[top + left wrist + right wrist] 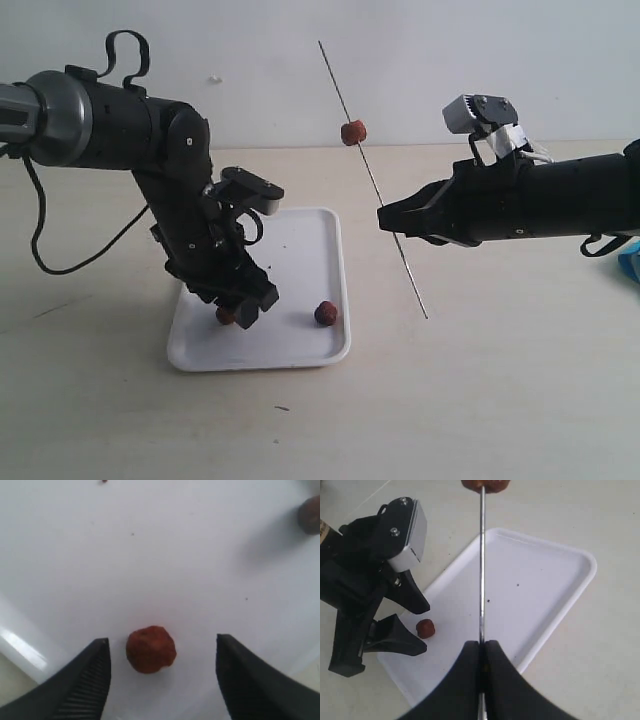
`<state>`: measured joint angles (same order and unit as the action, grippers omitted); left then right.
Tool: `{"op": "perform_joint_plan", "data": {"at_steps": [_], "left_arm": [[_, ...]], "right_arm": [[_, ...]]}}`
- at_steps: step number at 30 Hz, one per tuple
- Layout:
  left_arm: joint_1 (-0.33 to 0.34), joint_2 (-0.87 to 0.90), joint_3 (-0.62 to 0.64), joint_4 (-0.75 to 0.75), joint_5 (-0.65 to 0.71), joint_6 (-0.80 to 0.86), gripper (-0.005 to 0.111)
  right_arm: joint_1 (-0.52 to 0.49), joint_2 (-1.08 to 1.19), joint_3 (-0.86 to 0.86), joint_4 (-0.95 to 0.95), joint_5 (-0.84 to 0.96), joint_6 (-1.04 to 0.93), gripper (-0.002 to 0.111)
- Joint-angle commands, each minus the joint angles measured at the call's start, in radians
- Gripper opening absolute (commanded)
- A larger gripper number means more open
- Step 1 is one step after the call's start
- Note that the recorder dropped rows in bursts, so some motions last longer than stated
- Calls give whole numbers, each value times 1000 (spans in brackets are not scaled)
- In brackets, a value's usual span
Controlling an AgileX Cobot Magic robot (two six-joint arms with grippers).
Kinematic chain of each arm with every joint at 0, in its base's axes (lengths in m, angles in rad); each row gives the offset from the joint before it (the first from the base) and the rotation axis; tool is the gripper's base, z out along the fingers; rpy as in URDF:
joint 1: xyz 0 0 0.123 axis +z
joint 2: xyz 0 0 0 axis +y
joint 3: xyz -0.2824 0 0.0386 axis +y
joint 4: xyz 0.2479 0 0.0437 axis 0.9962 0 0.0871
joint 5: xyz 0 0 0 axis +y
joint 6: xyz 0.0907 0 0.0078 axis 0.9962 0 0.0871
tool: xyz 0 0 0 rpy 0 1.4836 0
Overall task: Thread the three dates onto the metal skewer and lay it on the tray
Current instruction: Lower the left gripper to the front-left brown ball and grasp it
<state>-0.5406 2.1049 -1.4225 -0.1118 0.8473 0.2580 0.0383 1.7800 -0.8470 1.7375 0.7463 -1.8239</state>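
The white tray [300, 350] lies on the table. My left gripper [162, 640] is down in it, open, its fingers on either side of one reddish-brown date [150, 649] with a gap on both sides. A second, darker date [326, 313] lies near the tray's right rim. The third date [353, 132] is threaded high on the thin metal skewer [375, 180]. That skewer stands steeply tilted in the air to the right of the tray. My right gripper [383, 215] is shut on the skewer around its middle, below the threaded date.
The tray sits on a pale wooden table [480, 400] in front of a white wall. A bit of blue [630, 265] shows at the right edge. Small dark specks [488, 600] dot the tray floor.
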Motion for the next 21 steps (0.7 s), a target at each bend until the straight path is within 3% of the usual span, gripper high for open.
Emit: {"op": "perform_joint_plan", "data": {"at_steps": [1, 15, 21], "left_arm": [[-5, 27, 4, 1, 7, -8, 60], [-5, 33, 4, 1, -30, -33, 59], [-5, 33, 4, 1, -26, -37, 47]], "right_arm": [[-4, -11, 4, 7, 18, -11, 0], [-4, -11, 4, 7, 18, -8, 0], [-4, -11, 4, 7, 18, -8, 0]]}}
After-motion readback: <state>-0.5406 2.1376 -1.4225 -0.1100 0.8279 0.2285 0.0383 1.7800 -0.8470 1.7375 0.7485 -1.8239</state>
